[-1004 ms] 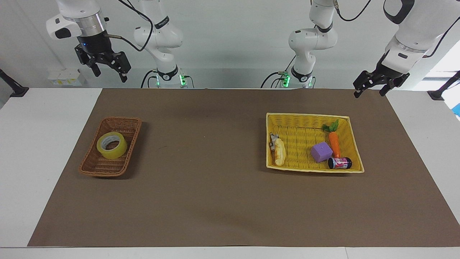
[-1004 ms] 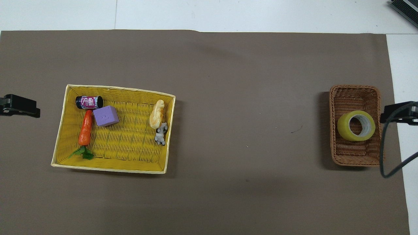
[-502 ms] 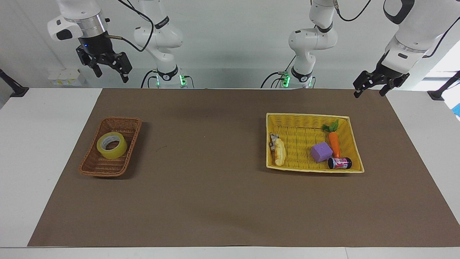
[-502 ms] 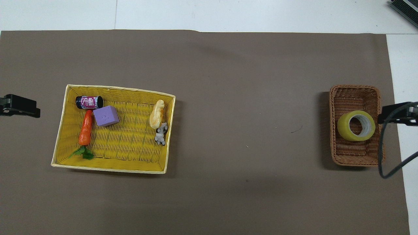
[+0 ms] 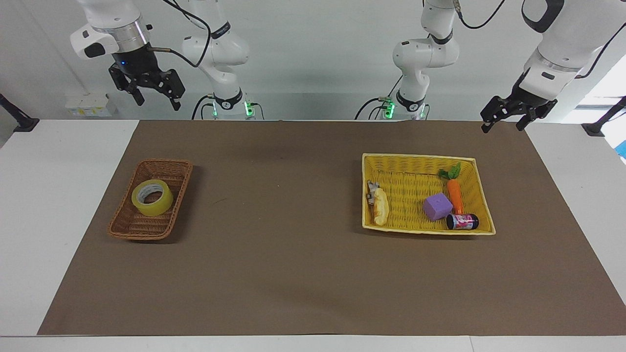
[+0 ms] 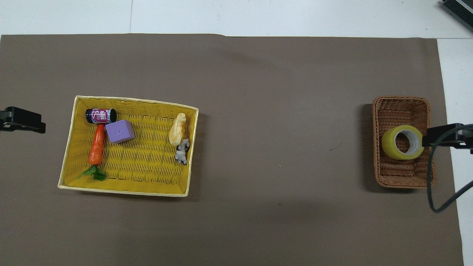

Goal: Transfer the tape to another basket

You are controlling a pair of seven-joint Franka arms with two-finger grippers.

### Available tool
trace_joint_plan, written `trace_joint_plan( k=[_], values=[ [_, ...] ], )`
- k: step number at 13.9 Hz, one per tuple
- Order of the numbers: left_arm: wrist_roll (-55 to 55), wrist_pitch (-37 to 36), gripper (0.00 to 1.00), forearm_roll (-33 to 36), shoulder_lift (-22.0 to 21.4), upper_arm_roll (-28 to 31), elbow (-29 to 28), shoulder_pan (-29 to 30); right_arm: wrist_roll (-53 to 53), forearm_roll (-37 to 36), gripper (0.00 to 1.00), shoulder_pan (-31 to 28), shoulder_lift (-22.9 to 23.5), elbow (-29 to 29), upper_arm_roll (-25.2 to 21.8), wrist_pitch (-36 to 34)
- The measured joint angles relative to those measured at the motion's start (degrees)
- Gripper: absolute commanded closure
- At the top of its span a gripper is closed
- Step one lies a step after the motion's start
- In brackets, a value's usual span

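The yellow tape point(image 5: 152, 197) point(image 6: 402, 142) lies flat in the small brown wicker basket point(image 5: 169, 168) point(image 6: 401, 104) at the right arm's end of the table. My right gripper point(image 5: 157, 101) hangs open and empty, high in the air and well clear of the tape. In the overhead view one of its fingers point(image 6: 441, 139) overlaps that basket's rim beside the tape. My left gripper point(image 5: 502, 128) waits open and empty above the mat's side at the left arm's end, with only a tip point(image 6: 23, 119) showing from overhead.
A larger yellow woven basket point(image 5: 415, 157) point(image 6: 133, 101) stands toward the left arm's end. It holds a carrot point(image 5: 455, 194), a purple cube point(image 5: 437, 206), a small dark can point(image 5: 462, 221), a bread piece point(image 5: 381, 207) and a small grey toy point(image 6: 182, 152). A black cable point(image 6: 430, 184) hangs by the brown basket.
My right gripper has drifted a little toward the brown basket, so its finger now overlaps the rim beside the tape in the overhead view. The left arm and the objects are still.
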Motion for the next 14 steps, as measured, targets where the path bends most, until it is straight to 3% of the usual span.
trace_joint_plan(
  k=[14],
  values=[
    [0.0,0.0,0.00,0.0,0.0,0.0,0.0,0.0,-2.8,1.4,0.00,0.5,-0.3,-0.5,0.5,-0.4]
  ],
)
